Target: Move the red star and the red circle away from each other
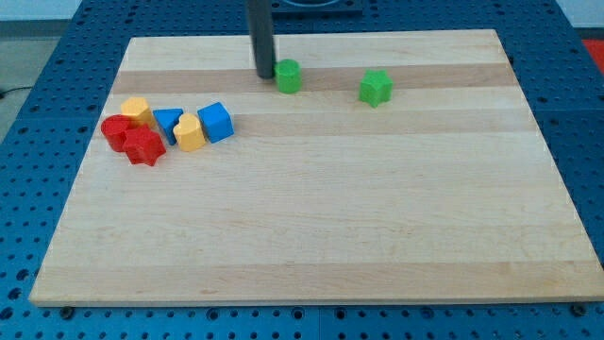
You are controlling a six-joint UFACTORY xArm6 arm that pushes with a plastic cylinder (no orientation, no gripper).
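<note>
The red circle [116, 131] and the red star [145, 146] lie touching each other at the view's left side of the wooden board [311, 236]. The star sits just to the lower right of the circle. My tip [265, 74] rests on the board near the view's top, just left of a green round block [289, 76]. It is far to the upper right of both red blocks.
A yellow block [137, 110], a blue triangle [168, 121], a yellow heart-like block [190, 132] and a blue cube [216, 122] cluster right of the red blocks. A green star [376, 87] lies at the top, right of centre.
</note>
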